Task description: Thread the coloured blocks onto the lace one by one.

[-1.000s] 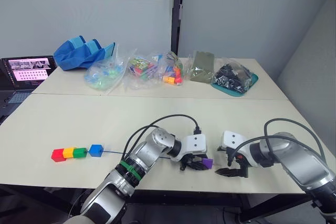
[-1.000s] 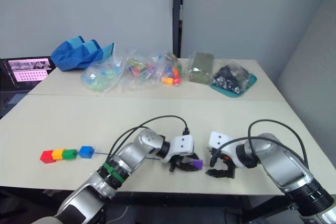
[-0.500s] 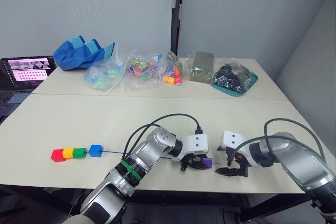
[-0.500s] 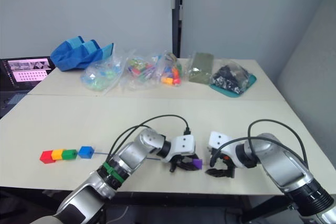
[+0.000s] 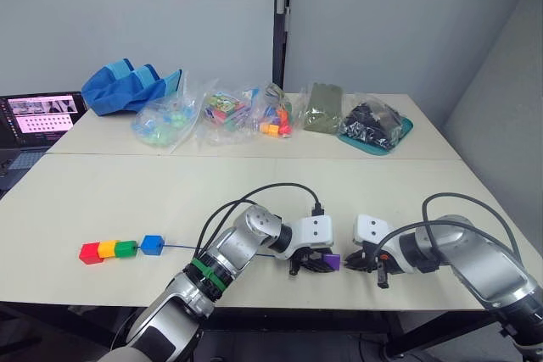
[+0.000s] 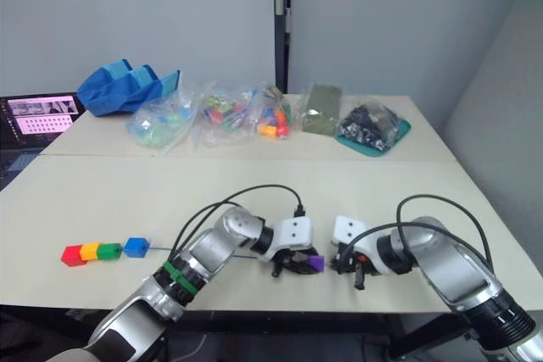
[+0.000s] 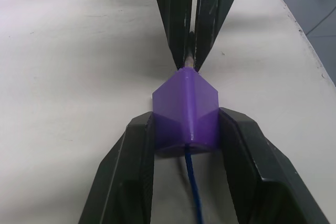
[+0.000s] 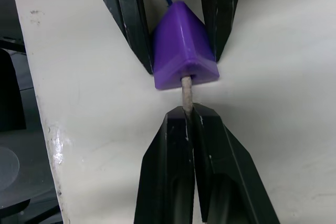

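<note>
1. Grey walls stand behind two pale tables (image 5: 127, 192) set edge to edge; the far one carries a blue bag (image 5: 127, 84), clear bags of toys (image 5: 222, 112), a dark bag on a teal tray (image 5: 375, 126), and a laptop (image 5: 38, 114) sits at the far left.
2. Near the front edge, the left gripper (image 5: 327, 262) has its two fingers pressed against opposite sides of the purple block (image 7: 185, 113), holding it just above the table.
3. Thin blue lace (image 7: 193, 192) enters the block on the left gripper's side, and its stiff pale tip (image 8: 186, 92) sticks out of the block's other face.
4. The right gripper (image 8: 188, 113) has its fingers pressed together on that pale tip, right beside the block.
5. A second ago the right gripper sat open and apart from the purple block, with a clear gap between them; now it has closed in place to pinch the tip.
6. The left gripper is still clamped on the purple block in about the same spot as before.
7. Far to the left on the near table, the red block (image 5: 89, 253), yellow block (image 5: 108, 249) and green block (image 5: 126, 248) sit touching in a row, with the blue block (image 5: 152, 244) just beside them, all strung on the lace as before.
8. The lace runs from the blue block along the table toward the left arm.
</note>
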Motion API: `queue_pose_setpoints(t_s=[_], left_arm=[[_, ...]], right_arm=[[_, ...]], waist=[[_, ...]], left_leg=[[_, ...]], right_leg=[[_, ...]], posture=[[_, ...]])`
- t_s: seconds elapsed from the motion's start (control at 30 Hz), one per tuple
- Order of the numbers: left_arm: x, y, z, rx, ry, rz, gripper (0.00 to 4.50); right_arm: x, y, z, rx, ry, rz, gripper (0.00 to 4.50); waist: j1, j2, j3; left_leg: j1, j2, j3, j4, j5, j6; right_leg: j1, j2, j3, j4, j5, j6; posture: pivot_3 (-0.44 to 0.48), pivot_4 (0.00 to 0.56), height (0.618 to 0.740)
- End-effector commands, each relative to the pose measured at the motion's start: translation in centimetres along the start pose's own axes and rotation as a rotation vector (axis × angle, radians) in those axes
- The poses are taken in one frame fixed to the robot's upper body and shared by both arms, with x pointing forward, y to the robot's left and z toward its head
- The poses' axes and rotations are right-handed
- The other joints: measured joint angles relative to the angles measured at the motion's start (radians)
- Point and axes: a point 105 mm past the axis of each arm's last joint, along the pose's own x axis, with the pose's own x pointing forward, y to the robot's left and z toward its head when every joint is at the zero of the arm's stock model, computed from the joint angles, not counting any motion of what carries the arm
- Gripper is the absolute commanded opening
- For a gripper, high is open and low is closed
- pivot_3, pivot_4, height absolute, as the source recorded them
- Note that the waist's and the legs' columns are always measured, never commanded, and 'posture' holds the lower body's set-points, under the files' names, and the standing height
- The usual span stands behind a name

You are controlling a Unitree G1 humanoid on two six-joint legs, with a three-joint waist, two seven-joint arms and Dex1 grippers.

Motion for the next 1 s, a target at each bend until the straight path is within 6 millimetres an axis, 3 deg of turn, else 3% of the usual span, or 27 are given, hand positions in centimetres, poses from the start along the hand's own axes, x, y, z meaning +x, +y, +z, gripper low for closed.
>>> queue_pose_setpoints(t_s=[0.03, 0.33, 0.47, 0.6, 0.8, 1.0], left_arm=[[-2.3, 0.2, -3.4, -0.088, 0.098, 0.041, 1.29], [-9.2, 0.5, -7.3, -0.099, 0.175, 0.198, 1.29], [-13.6, -0.9, -9.7, -0.128, 0.250, 0.208, 1.29], [-18.6, -2.9, -13.3, -0.173, 0.378, 0.206, 1.29], [-24.0, -4.7, -16.5, -0.199, 0.549, 0.192, 1.29], [-25.0, -5.1, -17.0, -0.211, 0.566, 0.146, 1.29]], right_arm=[[-0.3, -0.6, 0.8, -0.034, -0.014, -0.010, 0.00], [0.4, -1.1, 1.0, -0.057, -0.014, 0.013, 0.00], [0.9, -1.0, 1.0, -0.066, -0.009, 0.042, 0.00], [1.1, -1.0, 1.1, -0.076, -0.011, 0.054, 0.00], [1.2, -1.2, 1.2, -0.085, -0.011, 0.057, 0.00], [1.4, -1.3, 1.4, -0.092, -0.015, 0.056, 0.00]], waist=[[-0.011, 0.000, 0.000], [-0.031, 0.000, 0.000], [-0.043, 0.000, 0.000], [-0.047, 0.001, 0.000], [-0.044, 0.002, -0.001], [-0.045, 0.002, -0.001]], left_leg=[[0.000, 0.000, 0.000, 0.000, 0.000, 0.000], [0.001, 0.000, 0.000, -0.001, 0.000, 0.000], [0.002, 0.001, 0.000, -0.002, 0.000, 0.000], [0.006, 0.001, 0.000, -0.004, 0.000, 0.000], [0.007, 0.001, 0.001, -0.004, 0.000, 0.000], [0.008, 0.001, 0.001, -0.004, -0.001, 0.001]], right_leg=[[0.000, 0.000, 0.000, 0.000, 0.000, 0.000], [0.000, 0.000, 0.000, 0.001, 0.000, 0.000], [0.000, 0.000, 0.000, 0.001, 0.000, -0.001], [0.001, 0.001, 0.001, 0.003, -0.002, -0.002], [0.001, 0.000, 0.001, 0.004, -0.003, -0.002], [-0.001, 0.001, 0.001, 0.011, -0.007, -0.004]], posture=[[0.000, 0.150, 0.717], [0.000, 0.150, 0.717], [0.000, 0.150, 0.717], [0.000, 0.150, 0.717], [0.000, 0.150, 0.717], [0.000, 0.150, 0.717]])
